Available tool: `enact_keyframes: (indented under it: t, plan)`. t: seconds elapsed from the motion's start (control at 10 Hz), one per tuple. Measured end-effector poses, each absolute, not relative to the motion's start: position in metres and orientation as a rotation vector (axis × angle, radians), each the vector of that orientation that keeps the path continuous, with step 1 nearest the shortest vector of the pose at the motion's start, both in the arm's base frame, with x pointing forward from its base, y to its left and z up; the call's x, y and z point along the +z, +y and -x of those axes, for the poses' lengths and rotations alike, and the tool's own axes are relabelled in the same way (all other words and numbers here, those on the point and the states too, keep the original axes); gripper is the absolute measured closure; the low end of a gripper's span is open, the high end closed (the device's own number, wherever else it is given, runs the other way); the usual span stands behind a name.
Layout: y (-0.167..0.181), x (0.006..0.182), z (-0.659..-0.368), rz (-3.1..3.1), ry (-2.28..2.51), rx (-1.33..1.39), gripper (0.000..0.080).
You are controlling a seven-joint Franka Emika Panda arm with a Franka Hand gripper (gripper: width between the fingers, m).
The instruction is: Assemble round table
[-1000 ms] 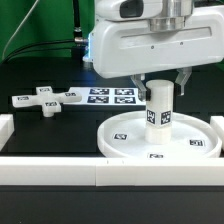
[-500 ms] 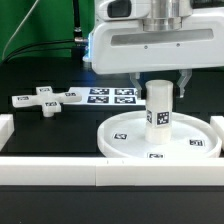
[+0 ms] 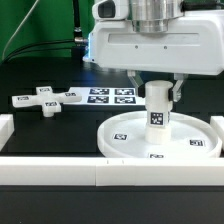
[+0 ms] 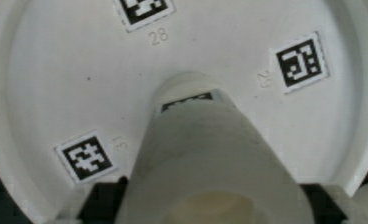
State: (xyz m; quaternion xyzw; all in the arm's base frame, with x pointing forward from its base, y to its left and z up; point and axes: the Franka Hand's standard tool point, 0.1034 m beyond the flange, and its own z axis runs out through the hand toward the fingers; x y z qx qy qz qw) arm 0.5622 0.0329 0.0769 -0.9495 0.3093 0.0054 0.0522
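The large rimmed round disc (image 3: 125,146) lies on the black table at the exterior view's right. The short thick cylinder leg (image 3: 158,106) stands upright on its centre, a tag facing the camera. My gripper (image 3: 158,92) comes straight down over the leg and is shut on its upper part, one finger on each side. In the wrist view the leg (image 4: 207,140) runs up between the dark finger pads (image 4: 106,202) of my gripper (image 4: 213,202), with the disc (image 4: 83,80) and its tags beneath. The cross-shaped piece (image 3: 45,100) lies flat at the exterior view's left.
The marker board (image 3: 112,96) lies flat behind the disc. A long white border bar (image 3: 100,173) runs along the front, and another bar end (image 3: 5,130) stands at the exterior view's left. The arm's white body hides the table behind the leg.
The leg's tags have shifted round its side while it stays upright at the disc's centre. The gripper's body has turned a lot in the picture.
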Motion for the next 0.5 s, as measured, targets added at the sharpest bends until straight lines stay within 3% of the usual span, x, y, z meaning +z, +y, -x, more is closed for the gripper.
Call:
enact_keyframes:
  t: [0.5]
  plan:
    - [0.032,0.0757,-0.5616,2.629,1.438,0.07,0.039]
